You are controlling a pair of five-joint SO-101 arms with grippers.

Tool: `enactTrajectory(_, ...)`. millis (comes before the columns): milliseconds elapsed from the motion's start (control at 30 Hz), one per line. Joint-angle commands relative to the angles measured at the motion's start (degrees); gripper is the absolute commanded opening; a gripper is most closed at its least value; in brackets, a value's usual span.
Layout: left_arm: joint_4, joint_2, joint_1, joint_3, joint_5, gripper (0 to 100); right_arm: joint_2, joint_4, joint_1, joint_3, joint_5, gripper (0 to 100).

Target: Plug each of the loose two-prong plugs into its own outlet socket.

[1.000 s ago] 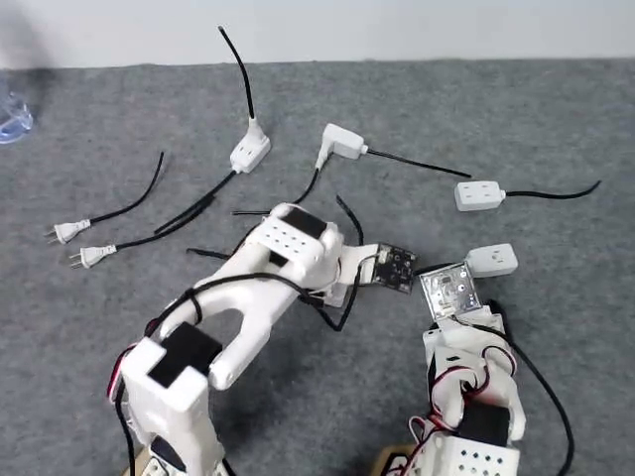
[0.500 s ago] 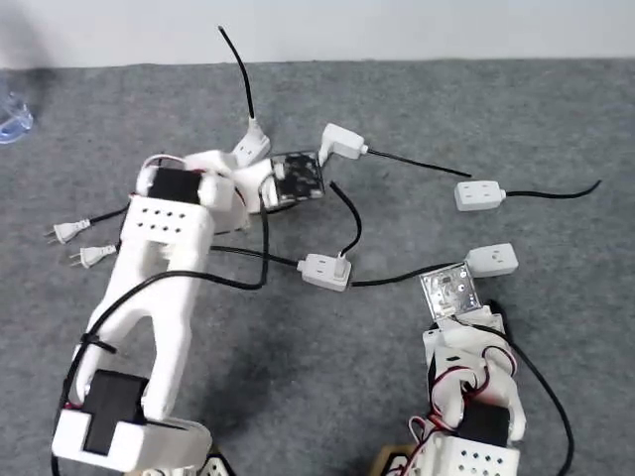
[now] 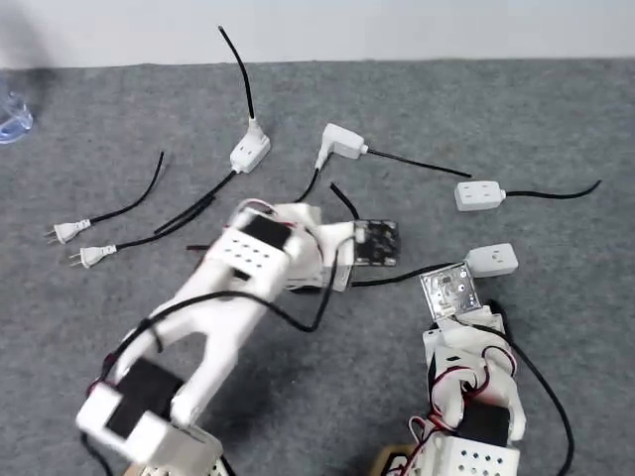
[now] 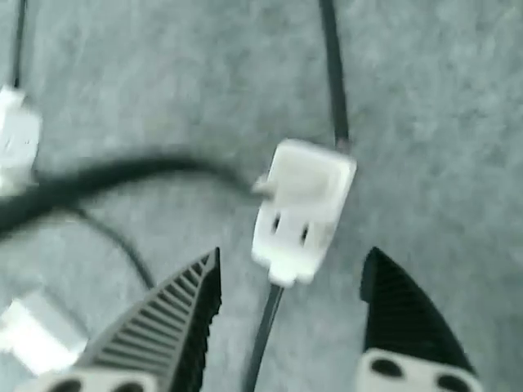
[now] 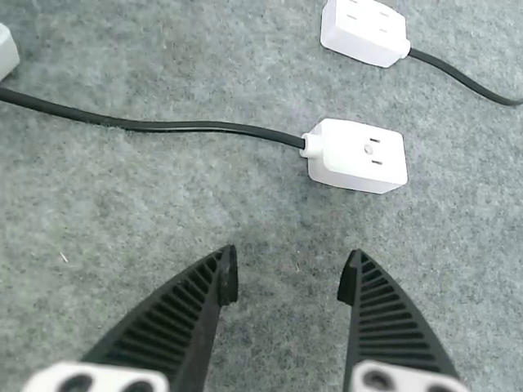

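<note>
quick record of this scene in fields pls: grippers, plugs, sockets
left gripper: jaws open, empty, over a white socket
right gripper: jaws open, empty, just short of a second socket
loose plugs: two, side by side on the grey carpet, not plugged in
far sockets: three more, two with plugs in, one empty

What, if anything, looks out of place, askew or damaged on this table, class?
Nothing looks broken or spilled. The black cords lie untidily overlapped mid-table, and two two-prong plugs lie loose and unplugged near the far left.
</note>
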Motion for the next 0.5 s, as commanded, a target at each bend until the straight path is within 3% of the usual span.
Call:
enactTrajectory(0,-4.3,8.7,2.0,-3.1,0.8,28,-0.6,-0.9,-0.5,1.0,-0.3,19.7)
enactTrajectory(367,8.9,23.5,1.9,-22.1,0.7,27,-0.6,-0.9,-0.5,1.0,-0.3,19.7)
enactTrajectory(467,14.3,26.8,1.9,-27.7,0.5,24,-0.6,-0.9,-0.5,1.0,-0.3,19.7)
